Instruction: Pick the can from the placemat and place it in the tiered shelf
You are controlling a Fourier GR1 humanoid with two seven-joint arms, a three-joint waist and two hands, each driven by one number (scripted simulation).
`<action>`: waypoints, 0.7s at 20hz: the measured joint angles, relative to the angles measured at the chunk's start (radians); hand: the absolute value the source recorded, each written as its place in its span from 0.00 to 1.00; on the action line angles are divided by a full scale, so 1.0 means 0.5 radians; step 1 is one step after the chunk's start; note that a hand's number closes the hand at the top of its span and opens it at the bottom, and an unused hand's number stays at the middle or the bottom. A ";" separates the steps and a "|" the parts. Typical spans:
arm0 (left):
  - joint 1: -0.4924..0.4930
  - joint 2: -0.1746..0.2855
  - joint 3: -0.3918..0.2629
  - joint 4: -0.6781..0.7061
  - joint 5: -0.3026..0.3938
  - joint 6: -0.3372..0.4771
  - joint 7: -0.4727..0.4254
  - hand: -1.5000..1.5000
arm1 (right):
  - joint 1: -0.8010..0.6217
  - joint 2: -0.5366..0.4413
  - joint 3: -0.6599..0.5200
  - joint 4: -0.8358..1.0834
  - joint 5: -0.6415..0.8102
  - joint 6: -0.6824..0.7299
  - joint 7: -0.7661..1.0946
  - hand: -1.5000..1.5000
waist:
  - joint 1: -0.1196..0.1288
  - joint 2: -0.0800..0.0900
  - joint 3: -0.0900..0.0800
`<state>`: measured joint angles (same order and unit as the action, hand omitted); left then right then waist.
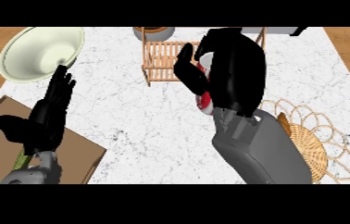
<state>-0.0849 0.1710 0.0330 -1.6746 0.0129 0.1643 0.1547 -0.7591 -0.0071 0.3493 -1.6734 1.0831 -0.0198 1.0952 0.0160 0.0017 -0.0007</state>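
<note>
Item 1. My right hand [236, 70]: black, on a grey forearm entering from the lower edge. Its fingers [188, 70] and thumb are curled round the red-and-white cylindrical can [203, 102], hiding most of it; only a white patch near the top and a red-and-white patch near the bottom show.

Item 2. The can: held in my right hand, off the round woven wicker placemat [321, 135], which lies to the right, partly under my forearm. In this view the can sits in front of the middle of the light wooden slatted tiered shelf [163, 56]. I cannot tell whether it touches the shelf.

Item 3. My left hand [48, 112]: at the left edge, at rest, fingers straight and pointing up, holding nothing.

Item 4. White marble counter [137, 116]: carries everything listed.

Item 5. Large cream bowl [34, 56]: upper left, just beyond my left fingertips.

Item 6. Flat brown board [82, 158]: lower left corner, partly beneath my left forearm.

Item 7. Round pale pot [153, 32]: behind the shelf, cut by the top edge.
</note>
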 measured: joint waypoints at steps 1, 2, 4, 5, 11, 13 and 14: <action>0.005 0.009 0.010 -0.018 0.010 -0.008 0.015 0.50 | -0.006 0.001 -0.018 0.059 0.003 -0.050 -0.026 1.00 | 0.001 0.000 0.000; 0.004 0.007 0.007 -0.024 0.006 -0.008 0.021 0.50 | -0.026 0.002 -0.040 0.136 -0.002 -0.106 -0.050 1.00 | 0.003 0.001 0.000; 0.010 0.006 0.027 0.004 0.010 -0.014 -0.014 0.50 | -0.032 0.004 -0.109 0.247 -0.007 -0.204 -0.129 1.00 | -0.002 0.002 0.001; 0.004 0.006 0.029 -0.004 0.008 -0.012 -0.001 0.50 | -0.024 0.005 -0.110 0.307 -0.002 -0.274 -0.156 1.00 | -0.002 0.002 0.001; 0.022 -0.013 0.023 -0.015 -0.002 -0.029 -0.008 0.50 | -0.130 0.007 -0.289 0.706 -0.053 -0.587 -0.349 1.00 | -0.002 0.003 0.001; 0.047 -0.028 0.010 -0.034 -0.019 -0.024 -0.007 0.50 | -0.175 0.009 -0.322 0.853 -0.078 -0.685 -0.419 1.00 | -0.002 0.003 0.001; 0.033 -0.023 0.011 -0.050 -0.021 -0.024 0.015 0.50 | -0.184 0.010 -0.339 0.950 -0.086 -0.745 -0.473 1.00 | 0.001 0.003 0.001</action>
<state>-0.0682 0.1594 0.0386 -1.6995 0.0025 0.1525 0.1623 -0.8509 -0.0022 0.1796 -1.1987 1.0401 -0.3925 0.8586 0.0163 0.0035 -0.0002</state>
